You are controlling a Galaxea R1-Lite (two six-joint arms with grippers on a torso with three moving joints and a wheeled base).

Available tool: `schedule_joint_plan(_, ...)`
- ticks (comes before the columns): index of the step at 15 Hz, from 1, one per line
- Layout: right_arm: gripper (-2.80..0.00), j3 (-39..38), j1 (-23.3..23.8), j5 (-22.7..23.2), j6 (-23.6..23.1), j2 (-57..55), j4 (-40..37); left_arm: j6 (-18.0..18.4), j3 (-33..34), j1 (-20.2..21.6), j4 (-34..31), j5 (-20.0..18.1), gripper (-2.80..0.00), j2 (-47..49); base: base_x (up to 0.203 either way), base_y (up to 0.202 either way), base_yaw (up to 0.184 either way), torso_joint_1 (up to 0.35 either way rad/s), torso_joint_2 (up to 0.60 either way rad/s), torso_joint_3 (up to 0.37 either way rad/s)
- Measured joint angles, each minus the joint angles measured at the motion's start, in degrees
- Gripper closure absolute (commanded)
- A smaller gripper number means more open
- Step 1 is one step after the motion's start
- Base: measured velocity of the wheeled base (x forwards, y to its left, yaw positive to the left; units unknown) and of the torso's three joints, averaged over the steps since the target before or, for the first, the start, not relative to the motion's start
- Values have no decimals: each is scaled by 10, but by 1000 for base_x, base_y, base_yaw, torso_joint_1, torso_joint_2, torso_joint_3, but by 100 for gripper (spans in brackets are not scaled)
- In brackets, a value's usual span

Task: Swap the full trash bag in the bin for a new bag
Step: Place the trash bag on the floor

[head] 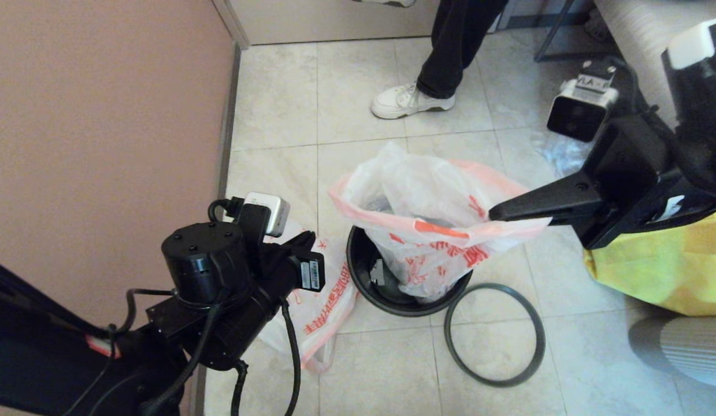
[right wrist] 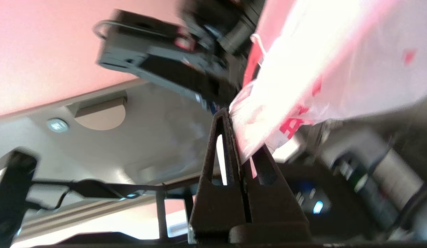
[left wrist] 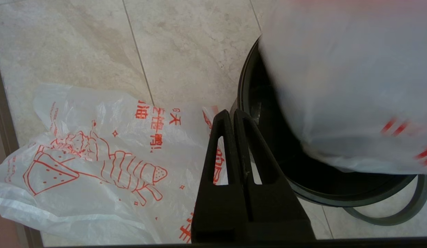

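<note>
The full trash bag, thin white plastic with red print and pink-orange handles, hangs half out of the bin. Its bottom is still inside, and its contents show only as dim shapes. My right gripper is shut on the bag's rim at its right side; the right wrist view shows the plastic pinched between the fingertips. The dark grey ring rim lies flat on the tiles beside the bin. The new bag lies crumpled on the floor left of the bin. My left gripper hovers shut and empty over the new bag's edge.
A pink wall and its skirting run close along the left. A person's leg and white shoe stand behind the bin. A yellow fabric bag sits at the right, under my right arm.
</note>
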State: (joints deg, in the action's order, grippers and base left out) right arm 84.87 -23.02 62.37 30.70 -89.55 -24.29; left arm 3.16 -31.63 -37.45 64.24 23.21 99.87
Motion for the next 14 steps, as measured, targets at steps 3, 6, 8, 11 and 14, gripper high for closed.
schedule_joint_plan(3,0,38,19,-3,56,32,59,0,1,-1,0,0,0,0,0,0,0,0,0,0)
schedule_joint_plan(6,0,113,42,-14,138,43,106,0,1,-2,0,0,0,1,0,0,0,0,0,0)
schedule_joint_plan(8,0,170,48,-41,182,46,113,0,1,-4,0,0,0,4,0,0,0,0,0,0)
schedule_joint_plan(11,0,253,51,-119,217,56,106,4,2,-10,0,1,0,7,0,0,0,0,0,0)
schedule_joint_plan(14,0,285,74,-187,223,87,79,29,4,-11,0,3,0,6,0,0,0,0,0,0)
